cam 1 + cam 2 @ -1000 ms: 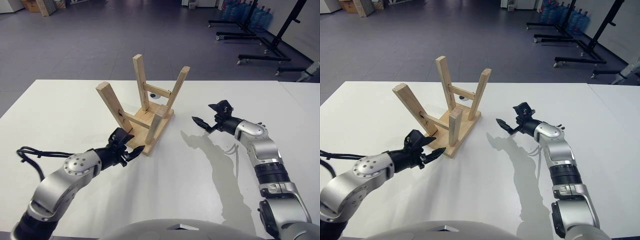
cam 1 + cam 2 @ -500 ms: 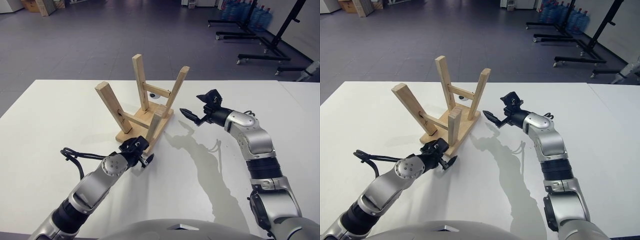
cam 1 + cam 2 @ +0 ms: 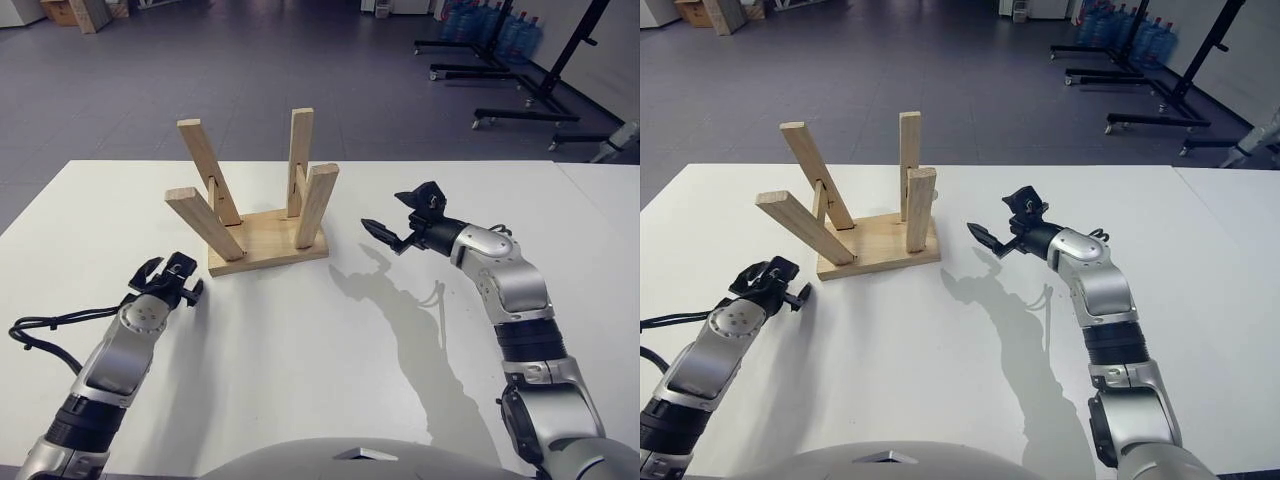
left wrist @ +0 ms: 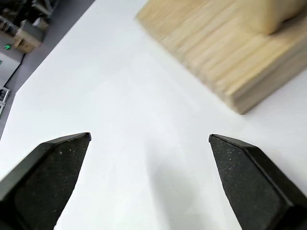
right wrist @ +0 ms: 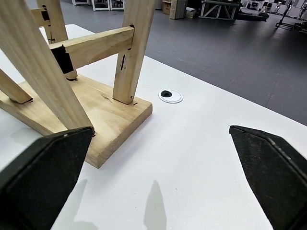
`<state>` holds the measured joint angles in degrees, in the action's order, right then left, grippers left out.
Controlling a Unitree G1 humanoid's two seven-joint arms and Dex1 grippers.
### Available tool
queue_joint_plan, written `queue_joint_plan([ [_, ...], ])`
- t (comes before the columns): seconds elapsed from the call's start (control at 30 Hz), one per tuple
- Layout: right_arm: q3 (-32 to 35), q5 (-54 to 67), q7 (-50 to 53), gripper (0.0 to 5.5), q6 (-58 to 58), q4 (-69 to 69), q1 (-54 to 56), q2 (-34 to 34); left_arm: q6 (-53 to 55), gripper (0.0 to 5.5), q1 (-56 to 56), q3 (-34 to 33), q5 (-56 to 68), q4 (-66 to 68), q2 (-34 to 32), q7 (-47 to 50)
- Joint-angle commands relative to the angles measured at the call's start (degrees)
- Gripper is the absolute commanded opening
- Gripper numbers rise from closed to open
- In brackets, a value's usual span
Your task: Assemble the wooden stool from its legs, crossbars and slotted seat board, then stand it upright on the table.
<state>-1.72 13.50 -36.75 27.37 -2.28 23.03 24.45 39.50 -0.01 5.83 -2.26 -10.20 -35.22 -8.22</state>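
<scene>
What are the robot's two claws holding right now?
Nothing. Both the left gripper and right gripper are open, apart from the upturned pale wooden stool.

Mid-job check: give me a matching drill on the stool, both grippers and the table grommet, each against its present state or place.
Things:
1. stool
2. left gripper
3. right gripper
4. round grommet

States or places:
A. open, to the right of the stool, clear of it
B. set flush in the table, by a corner of the seat board
C. upside down, legs pointing up
D. open, near the seat board's near left corner, not touching

Pairs: 1-C, 2-D, 3-A, 4-B
</scene>
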Motion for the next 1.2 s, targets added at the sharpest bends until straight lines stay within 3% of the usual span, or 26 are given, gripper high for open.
queue_joint_plan([
  [0.03,-1.3,-1.4,1.2,5.21,0.5,0.4,-1.8,-0.2,1.3,4.52,2.1,-1.4,8.6,-5.5,-0.5,-12.2],
  [0.13,-3.9,-6.9,7.8,5.21,-1.0,-1.7,-3.3,-2.3,-0.5,4.52,1.3,-6.5,9.4,-4.0,-7.9,-18.8],
  [0.3,-7.3,-15.7,19.2,5.21,-6.5,-12.7,-2.5,-7.0,-6.7,4.52,1.2,-7.4,1.7,8.5,-15.5,-18.9],
  [0.4,-8.1,-18.3,22.4,5.21,-11.9,-21.2,0.5,-9.1,-7.7,4.52,-2.2,-6.1,-0.6,11.6,-12.2,-15.8],
  [0.57,-8.9,-20.7,23.9,5.21,-25.8,-40.5,8.7,-12.6,-16.6,4.52,-6.1,0.5,-4.1,23.1,0.5,-9.6],
  [0.73,-8.5,-19.7,20.5,5.21,-33.8,-50.3,13.5,-15.8,-24.9,4.52,-7.8,3.4,-7.0,35.0,4.6,-7.8],
  [0.97,-9.6,-20.9,17.3,5.21,-40.5,-54.1,15.4,-19.1,-31.1,4.52,-9.4,4.5,-8.7,41.6,5.2,-8.0],
  [1.2,-10.1,-20.3,10.8,5.21,-40.3,-43.0,8.1,-14.0,-27.1,4.52,-2.8,10.1,-8.5,24.6,8.8,-11.8],
])
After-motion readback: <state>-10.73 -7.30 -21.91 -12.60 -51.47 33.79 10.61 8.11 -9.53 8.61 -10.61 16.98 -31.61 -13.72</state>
